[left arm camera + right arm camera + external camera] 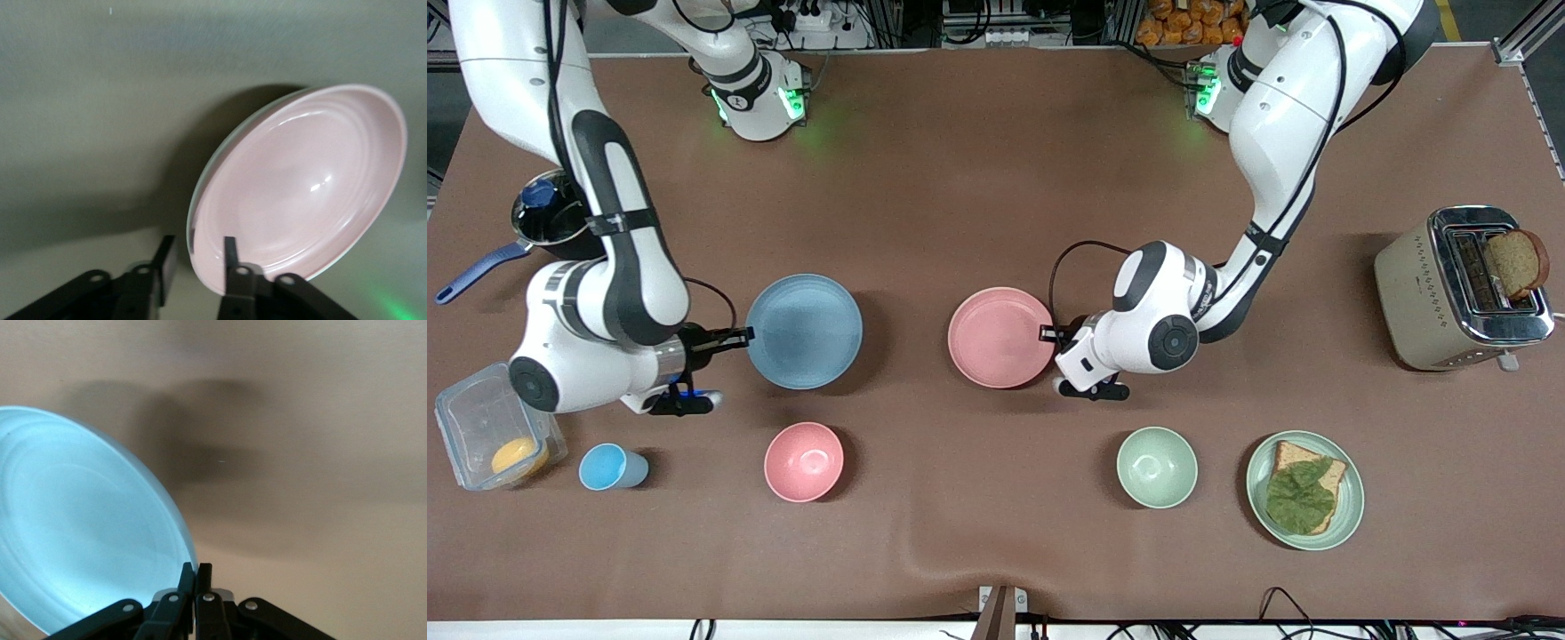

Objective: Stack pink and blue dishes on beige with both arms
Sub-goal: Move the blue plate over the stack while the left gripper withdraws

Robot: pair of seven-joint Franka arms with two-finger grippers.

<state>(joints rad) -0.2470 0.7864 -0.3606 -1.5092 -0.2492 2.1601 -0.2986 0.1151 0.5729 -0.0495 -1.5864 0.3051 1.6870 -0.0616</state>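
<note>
**Blue plate gripped at the rim**

We see the right hand (pixel 738 337) pinching the rim of the blue plate (pixel 804 331) at the edge toward the right arm's end of the bench (pixel 996 151). In the right wrist view the fingers (pixel 187 587) are pressed almost together on the plate's rim (pixel 87 533), and the plate casts a shadow on the bench that stands apart from it, so it looks raised and tilted.

The left hand (pixel 1047 334) is letting go of the pink plate (pixel 1001 337) at the edge toward the left arm's end. In the left wrist view the fingers (pixel 230 250) straddle the rim of the pink plate (pixel 300 187), one inside the dish and one outside, with a gap showing between the outer finger and the rim. This plate too is tilted, with a dark shadow beside it.

The two plates sit near the middle of the bench, well apart from each other. We cannot find a beige plate in any view.

Nearer the front camera stand a blue cup (pixel 611 468), a pink bowl (pixel 804 461), a green bowl (pixel 1157 467) and a green plate (pixel 1304 490) carrying bread and a leaf. A clear box (pixel 494 437) sits beside the cup, a pot (pixel 547 213) lies farther off at the right arm's end, and a toaster (pixel 1458 286) stands at the left arm's end.
</note>
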